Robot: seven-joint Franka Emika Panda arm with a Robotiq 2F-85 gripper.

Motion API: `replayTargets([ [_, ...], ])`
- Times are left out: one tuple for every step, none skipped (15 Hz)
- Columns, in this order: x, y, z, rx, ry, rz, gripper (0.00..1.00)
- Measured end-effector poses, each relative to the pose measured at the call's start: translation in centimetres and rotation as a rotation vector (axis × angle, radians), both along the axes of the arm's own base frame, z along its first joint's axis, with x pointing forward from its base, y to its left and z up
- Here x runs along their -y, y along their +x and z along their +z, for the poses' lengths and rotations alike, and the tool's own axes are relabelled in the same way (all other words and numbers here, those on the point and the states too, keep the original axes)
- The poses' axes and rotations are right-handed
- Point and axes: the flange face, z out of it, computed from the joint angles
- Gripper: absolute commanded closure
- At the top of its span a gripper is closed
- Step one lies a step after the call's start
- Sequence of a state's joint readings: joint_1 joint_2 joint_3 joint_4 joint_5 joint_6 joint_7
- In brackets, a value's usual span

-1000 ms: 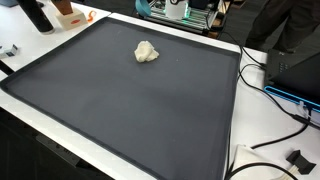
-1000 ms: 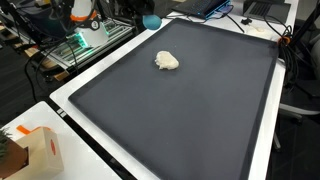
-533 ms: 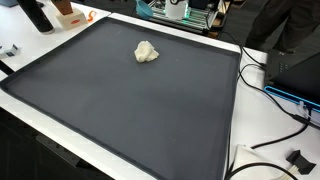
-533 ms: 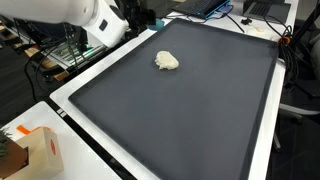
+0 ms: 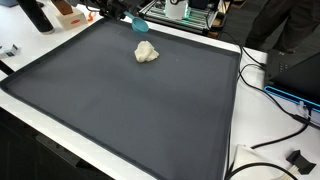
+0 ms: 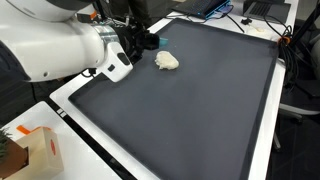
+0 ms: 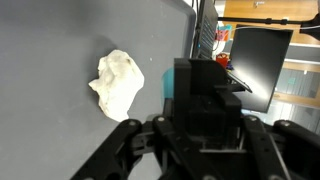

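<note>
A crumpled off-white lump (image 5: 147,52) (image 6: 167,61) lies on the far part of a large dark grey mat (image 5: 130,115) (image 6: 200,115). My gripper (image 5: 137,19) (image 6: 150,41) hangs just above the mat's back edge, a little short of the lump and apart from it. A small teal object (image 5: 141,23) (image 6: 156,40) shows at its tip, and the fingers look shut on it. In the wrist view the lump (image 7: 118,83) sits left of the black gripper (image 7: 205,95), and a teal strip (image 7: 168,86) peeks out beside the fingers. The fingertips themselves are hidden.
A white table border (image 5: 232,130) frames the mat. An orange-and-white box (image 6: 35,150) stands at a near corner. Cables (image 5: 272,85) trail off one side. A rack of equipment (image 5: 185,10) and a black bottle (image 5: 35,15) stand behind the mat. A dark monitor (image 7: 255,60) is nearby.
The arm has swung in over the mat's back edge towards the lump, carrying the teal object. The lump has not moved.
</note>
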State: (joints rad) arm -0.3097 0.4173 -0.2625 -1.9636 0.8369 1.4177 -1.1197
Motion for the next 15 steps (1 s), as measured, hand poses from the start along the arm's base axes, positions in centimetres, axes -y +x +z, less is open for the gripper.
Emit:
replayTargets([
  [0.0, 0.0, -0.7, -0.01, 0.007, -0.005, 0.75],
  [0.1, -0.1, -1.5, -0.021, 0.015, -0.009, 0.75],
  [0.1, -0.1, -2.1, -0.031, 0.022, -0.013, 0.75],
  [0.1, -0.2, -2.8, -0.041, 0.031, -0.018, 0.75],
  [0.1, -0.3, -3.4, -0.049, 0.04, -0.024, 0.75],
  [0.0, -0.3, -4.1, -0.057, 0.051, -0.03, 0.75],
  [-0.1, -0.3, -4.6, -0.063, 0.062, -0.036, 0.75],
  [-0.2, -0.3, -5.2, -0.068, 0.073, -0.041, 0.75],
  [-0.3, -0.3, -5.6, -0.072, 0.082, -0.047, 0.75],
  [-0.3, -0.2, -6.1, -0.076, 0.09, -0.051, 0.75],
  [-0.4, -0.2, -6.5, -0.08, 0.097, -0.055, 0.75],
  [-0.5, -0.1, -7.0, -0.084, 0.102, -0.058, 0.75],
  [-0.6, 0.0, -7.4, -0.089, 0.105, -0.06, 0.75],
  [-0.7, 0.0, -7.9, -0.094, 0.107, -0.061, 0.75],
  [-0.7, 0.0, -8.3, -0.101, 0.108, -0.061, 0.75],
])
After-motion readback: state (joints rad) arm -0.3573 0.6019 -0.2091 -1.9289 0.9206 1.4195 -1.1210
